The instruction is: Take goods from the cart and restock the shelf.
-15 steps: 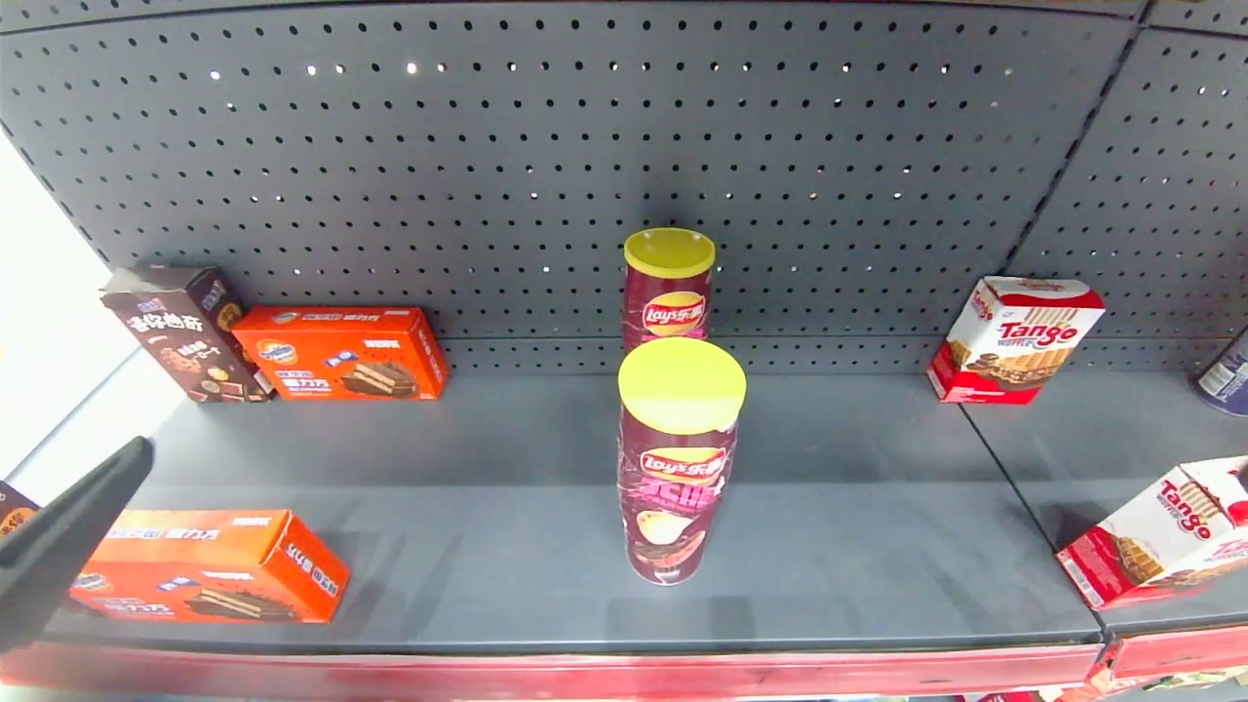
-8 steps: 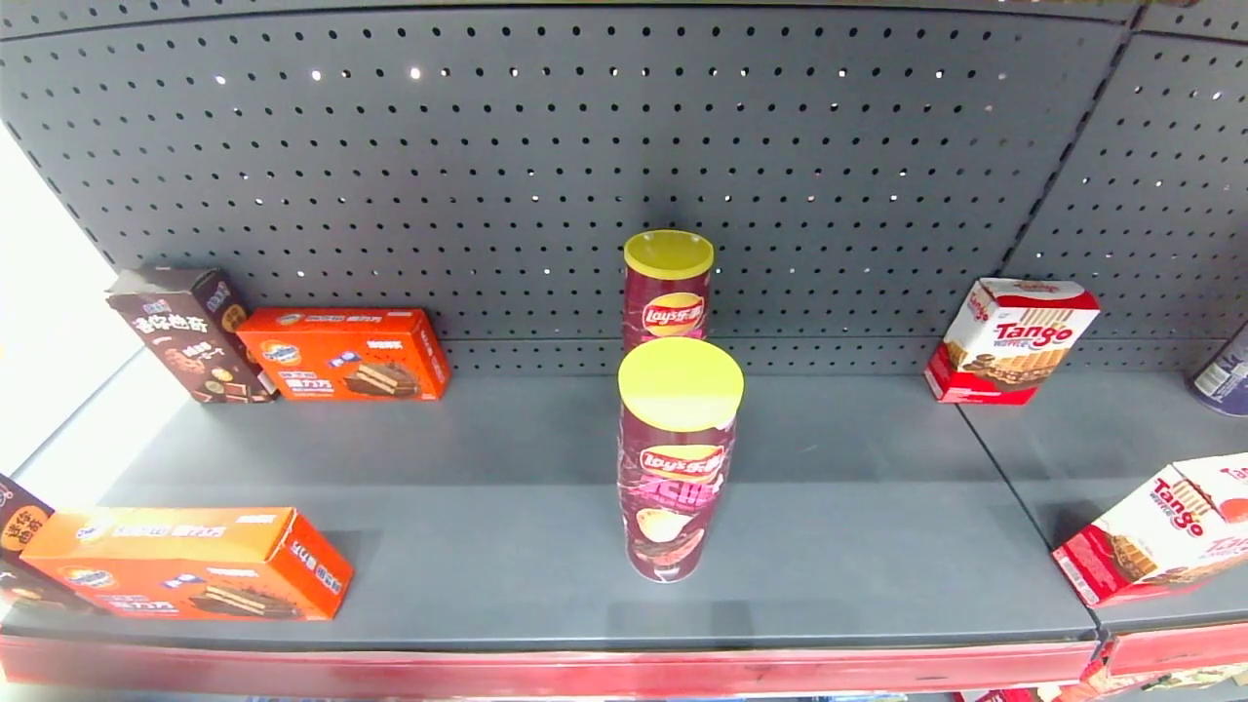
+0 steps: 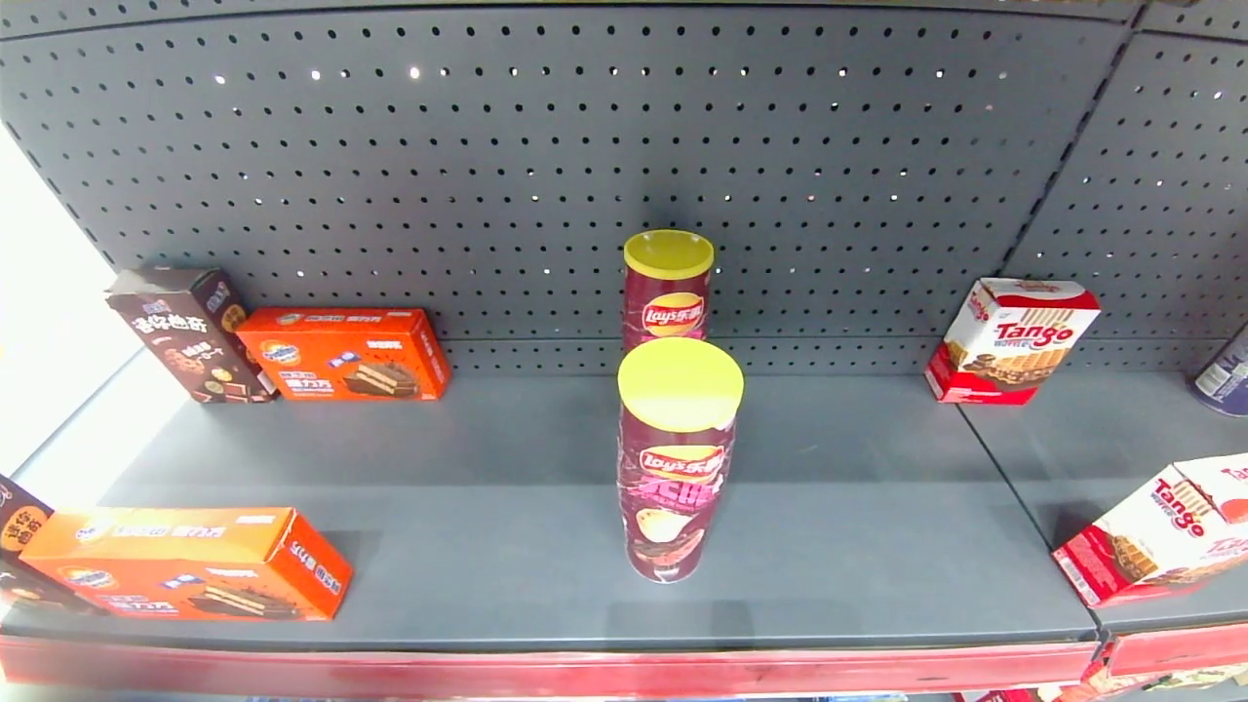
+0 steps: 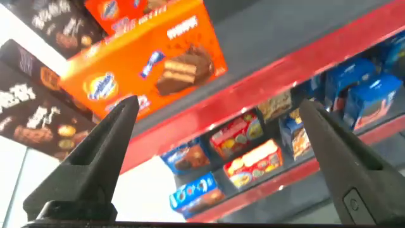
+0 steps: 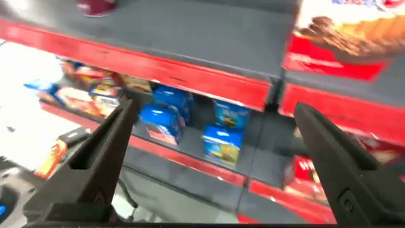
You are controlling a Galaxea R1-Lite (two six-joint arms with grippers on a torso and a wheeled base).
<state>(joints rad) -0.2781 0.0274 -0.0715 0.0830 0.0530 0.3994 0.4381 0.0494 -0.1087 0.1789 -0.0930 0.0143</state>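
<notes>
The shelf is a grey board with a red lip along its front and a pegboard wall behind it. Near its middle the front chip can stands upright with a yellow lid, and the back chip can stands upright right behind it, against the wall. At the left rear a dark box leans beside the back orange box, the two touching. The front orange box lies flat by the lip at the left, with another dark carton just beside it at the picture's edge. On the right, the back wafer box stands tilted near the wall, and the front wafer box lies tipped on the next board, well apart from the cans. A blue tin shows at the far right edge. The left pincer is held low in front of the lip, pointing nearly level below the front orange box; its two dark fingers are spread wide with nothing between them. The right pincer is also low in front of the lip, below the front wafer box, fingers likewise wide and holding nothing. Under the shelf, a lower shelf carries blue packs and red and yellow packs.
</notes>
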